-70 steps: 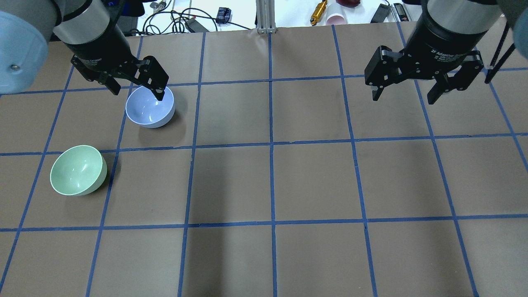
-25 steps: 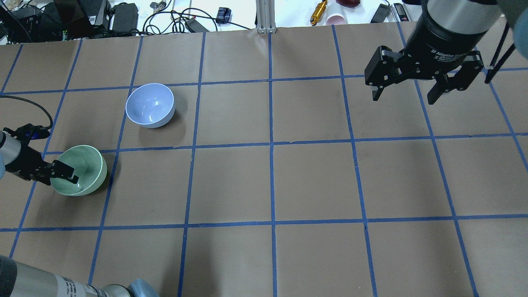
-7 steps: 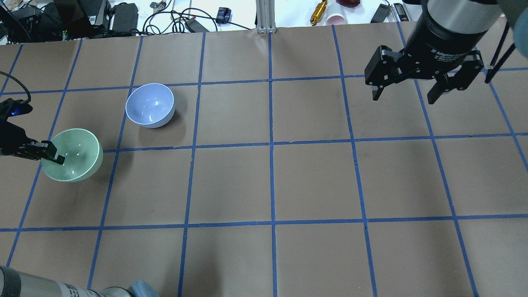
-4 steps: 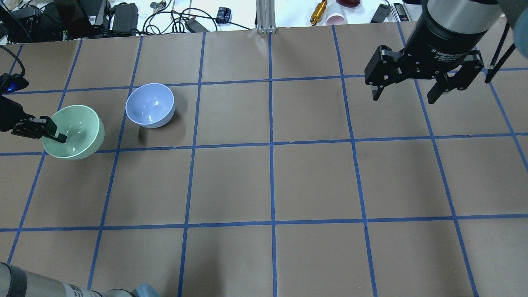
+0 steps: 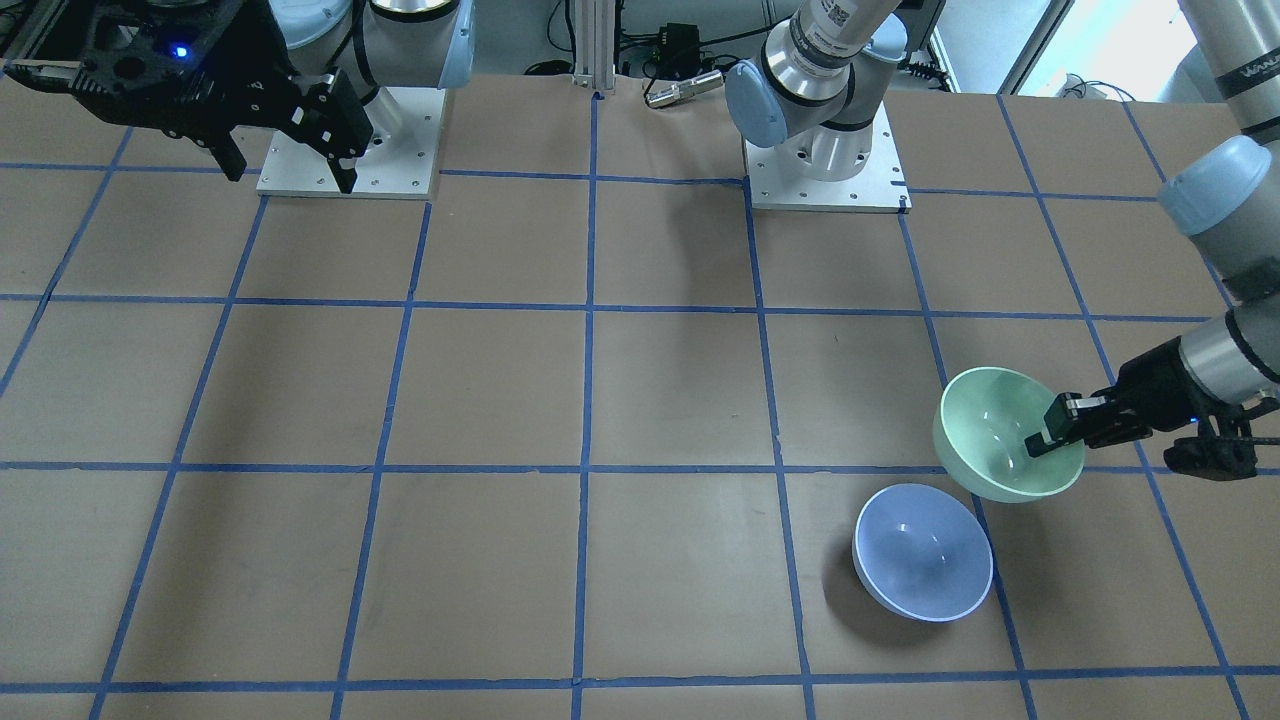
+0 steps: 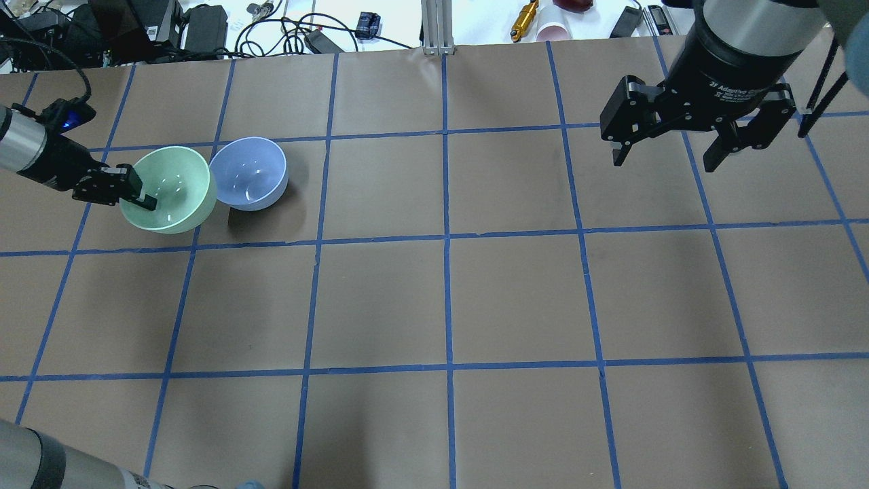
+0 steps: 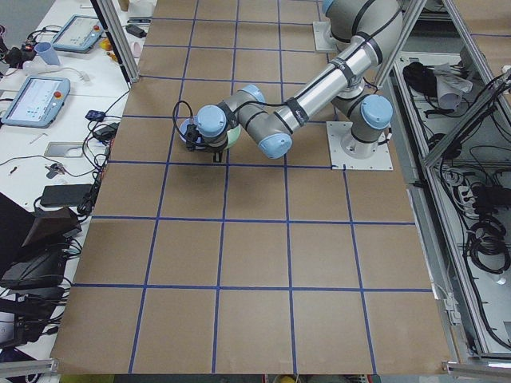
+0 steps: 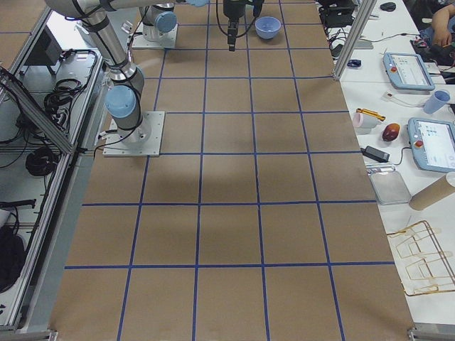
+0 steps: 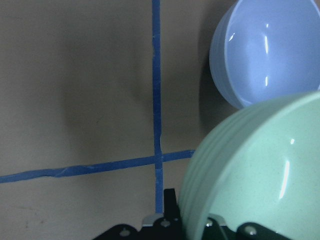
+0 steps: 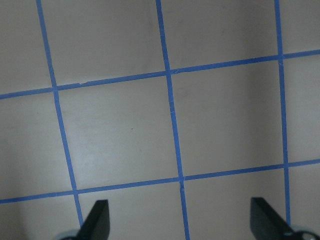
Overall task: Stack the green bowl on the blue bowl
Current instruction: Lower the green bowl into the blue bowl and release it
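Observation:
The green bowl is lifted off the table, pinched at its left rim by my left gripper, which is shut on it. It hangs just left of the blue bowl and overlaps that bowl's left edge in the overhead view. The front view shows the green bowl in my left gripper, above and beside the blue bowl. The left wrist view shows the green bowl close below the blue bowl. My right gripper is open and empty, high over the far right squares.
The table is brown paper with a grid of blue tape. Cables, a power brick and small tools lie beyond the far edge. A metal post stands at the far middle. My left arm's lower link crosses the near left corner.
My left gripper has carried the green bowl up off the table and away toward the blue bowl, from a square on the left to right beside it. The right arm has not moved.

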You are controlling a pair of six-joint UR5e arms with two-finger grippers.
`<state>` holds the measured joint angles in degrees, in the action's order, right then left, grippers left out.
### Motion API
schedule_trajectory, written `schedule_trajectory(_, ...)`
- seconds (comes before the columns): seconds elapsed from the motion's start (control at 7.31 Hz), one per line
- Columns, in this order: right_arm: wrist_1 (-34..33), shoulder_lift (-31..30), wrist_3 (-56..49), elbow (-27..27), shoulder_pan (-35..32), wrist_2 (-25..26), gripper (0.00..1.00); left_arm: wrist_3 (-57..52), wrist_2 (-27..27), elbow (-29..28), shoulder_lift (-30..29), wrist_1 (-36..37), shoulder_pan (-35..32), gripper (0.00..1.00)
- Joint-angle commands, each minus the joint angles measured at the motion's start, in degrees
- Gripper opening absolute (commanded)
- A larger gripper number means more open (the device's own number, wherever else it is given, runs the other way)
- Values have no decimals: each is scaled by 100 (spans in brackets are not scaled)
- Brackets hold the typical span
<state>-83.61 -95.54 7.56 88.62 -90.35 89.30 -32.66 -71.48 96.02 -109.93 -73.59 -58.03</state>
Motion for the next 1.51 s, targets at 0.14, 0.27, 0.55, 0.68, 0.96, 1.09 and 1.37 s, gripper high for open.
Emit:
schedule_trajectory(0.14,-6,0,0,-3,0,0,100,936,3,-511,-466,468,-490,0)
schedule_trajectory(0.27,-6,0,0,-3,0,0,100,1076,3,-670,-650,477,-621,0)
schedule_trajectory(0.55,-6,0,0,-3,0,0,100,1446,-15,-698,-845,818,-815,0)
schedule_trajectory(0.68,-6,0,0,-3,0,0,100,1429,-41,-733,-898,829,-815,0)
schedule_trajectory(0.96,-6,0,0,-3,0,0,100,1455,-68,-865,-995,811,-833,0)
schedule_trajectory(1.09,-6,0,0,-3,0,0,100,1455,-76,-865,-1012,811,-833,0)
schedule_trajectory(1.37,-6,0,0,-3,0,0,100,1648,-76,-839,-1004,820,-859,0)
